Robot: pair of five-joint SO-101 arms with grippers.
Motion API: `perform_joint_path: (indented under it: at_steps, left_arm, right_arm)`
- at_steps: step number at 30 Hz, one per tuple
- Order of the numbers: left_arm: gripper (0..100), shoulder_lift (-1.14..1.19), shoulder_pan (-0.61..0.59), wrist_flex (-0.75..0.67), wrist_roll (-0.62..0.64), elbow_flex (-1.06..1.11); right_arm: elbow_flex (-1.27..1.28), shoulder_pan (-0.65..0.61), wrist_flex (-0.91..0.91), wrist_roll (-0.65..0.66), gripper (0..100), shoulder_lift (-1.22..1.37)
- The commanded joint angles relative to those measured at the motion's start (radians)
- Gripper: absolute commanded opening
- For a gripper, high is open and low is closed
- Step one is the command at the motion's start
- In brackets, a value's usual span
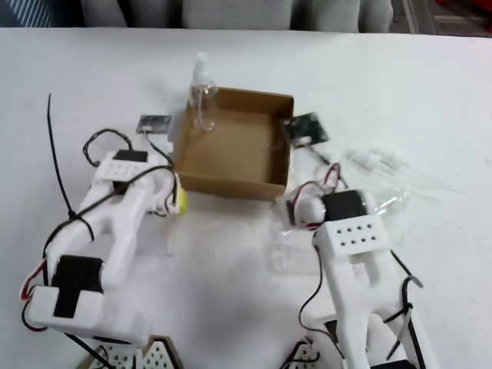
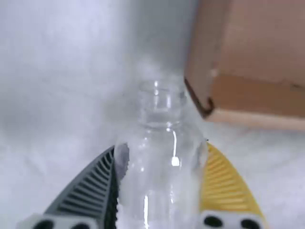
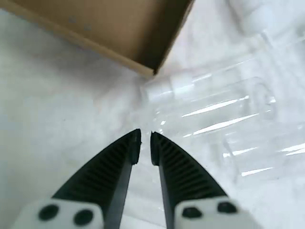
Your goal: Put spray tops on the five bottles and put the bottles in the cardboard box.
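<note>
The left hand (image 2: 162, 152) grips an uncapped clear bottle (image 2: 159, 124); the right hand (image 3: 145, 141), nearly closed, holds nothing.

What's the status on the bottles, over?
Left gripper shut on uncapped bottle beside box. Right gripper shut, empty, near lying bottles. One capped bottle upright at box's far corner.

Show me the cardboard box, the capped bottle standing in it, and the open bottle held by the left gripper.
Cardboard box (image 1: 231, 185): high view, on its near outer wall.
Capped bottle (image 1: 204, 108): high view, on its clear body.
Open bottle (image 2: 159, 167): left wrist view, on its body below the neck.
</note>
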Motion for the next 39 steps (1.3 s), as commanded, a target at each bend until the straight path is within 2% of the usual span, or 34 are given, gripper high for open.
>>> perform_joint_path:
  at_steps: [1, 4, 6, 14, 18, 21, 33, 39]
  left_arm:
    - [2, -0.090, 0.013, 0.012, -0.066, 0.009]
    - [2, -0.113, 0.008, 0.012, -0.100, 0.026]
    - [2, -0.116, 0.008, 0.014, -0.127, 0.028]
    - [2, -0.114, 0.007, 0.014, -0.195, 0.028]
    - [2, -0.113, -0.007, 0.012, -0.204, 0.028]
    - [2, -0.113, -0.019, 0.011, -0.204, 0.028]
    - [2, -0.113, -0.018, 0.011, -0.218, 0.028]
    - [2, -0.113, -0.016, 0.011, -0.218, 0.028]
  right_arm:
    - [-0.002, 0.085, -0.137, 0.052, 1.8, -0.015]
    - [0.014, 0.170, -0.260, 0.155, 1.7, 0.035]
    - [-0.051, 0.203, -0.255, 0.206, 1.7, 0.097]
    - [-0.574, 0.191, -0.019, 0.425, 1.9, 0.616]
    - [-0.793, 0.193, 0.033, 0.494, 2.3, 0.825]
    - [-0.899, 0.197, 0.048, 0.532, 7.3, 0.931]
    - [-1.033, 0.191, 0.045, 0.721, 21.2, 1.110]
    - [-1.033, 0.182, 0.010, 0.781, 18.0, 1.159]
